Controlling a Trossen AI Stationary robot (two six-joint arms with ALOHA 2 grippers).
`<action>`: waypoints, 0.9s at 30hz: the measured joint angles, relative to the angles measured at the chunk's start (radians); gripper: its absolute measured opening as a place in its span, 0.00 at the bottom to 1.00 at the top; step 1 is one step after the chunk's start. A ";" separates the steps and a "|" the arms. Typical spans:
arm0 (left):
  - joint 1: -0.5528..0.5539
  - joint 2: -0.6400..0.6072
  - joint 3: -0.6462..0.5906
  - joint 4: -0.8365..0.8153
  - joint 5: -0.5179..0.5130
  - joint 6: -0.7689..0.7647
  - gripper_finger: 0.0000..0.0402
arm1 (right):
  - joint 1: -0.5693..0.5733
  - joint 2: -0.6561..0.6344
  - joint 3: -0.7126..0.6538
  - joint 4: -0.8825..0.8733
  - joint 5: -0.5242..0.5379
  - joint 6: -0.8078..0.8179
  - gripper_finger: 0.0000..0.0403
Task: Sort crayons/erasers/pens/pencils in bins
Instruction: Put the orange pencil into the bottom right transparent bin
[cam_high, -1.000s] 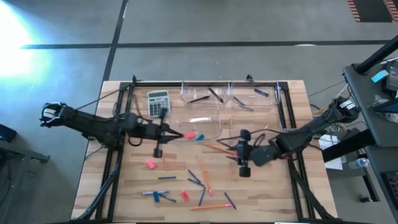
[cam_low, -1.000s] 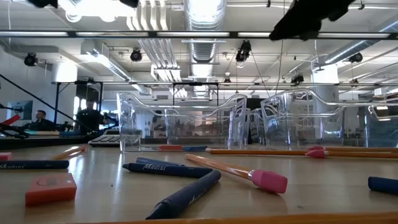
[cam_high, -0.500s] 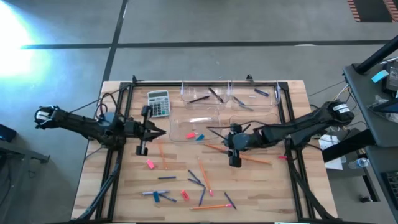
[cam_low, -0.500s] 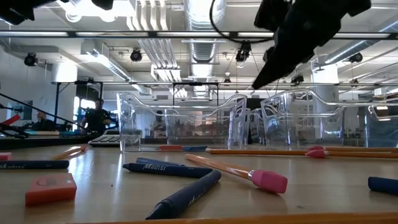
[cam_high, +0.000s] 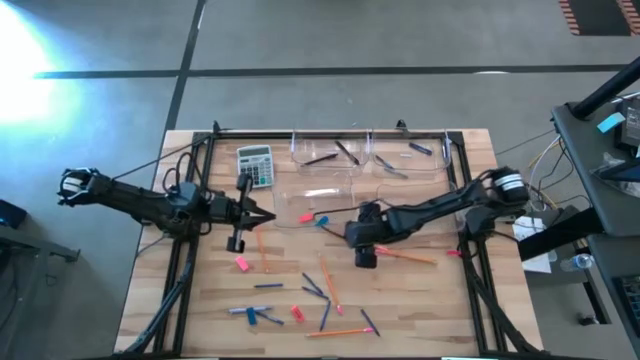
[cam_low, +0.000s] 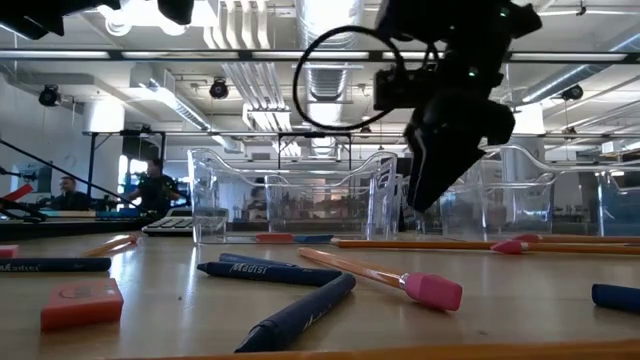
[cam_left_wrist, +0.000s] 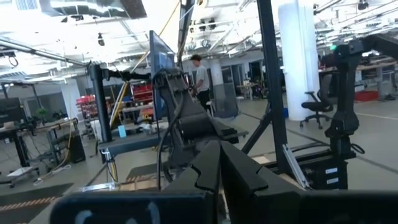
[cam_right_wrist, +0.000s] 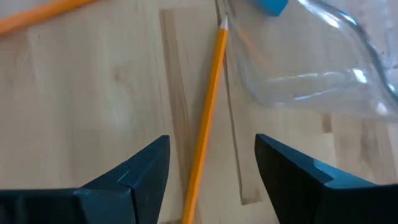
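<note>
Grey concrete floor (cam_high: 330, 40), ceiling ducts (cam_low: 325, 20), an office chair (cam_left_wrist: 320, 112)

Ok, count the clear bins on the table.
4: back left bin, back right bin, front left bin, front right bin partly under the right arm.

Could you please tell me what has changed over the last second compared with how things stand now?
The right pincer swung in toward the table's middle, dropped low and opened; it now straddles an orange pencil beside a clear bin. The left pincer pulled back slightly, shut. The calculator and loose items stayed put.
</note>
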 joint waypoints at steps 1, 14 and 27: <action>0.000 0.000 0.000 -0.004 0.000 0.000 0.00 | 0.000 0.022 0.031 -0.024 0.000 -0.001 0.56; 0.000 0.000 -0.003 -0.007 0.001 0.000 0.00 | -0.025 0.167 0.127 -0.132 -0.036 0.042 0.56; 0.000 0.002 -0.003 -0.009 0.001 -0.001 0.00 | -0.048 0.165 0.102 -0.173 -0.053 0.122 0.56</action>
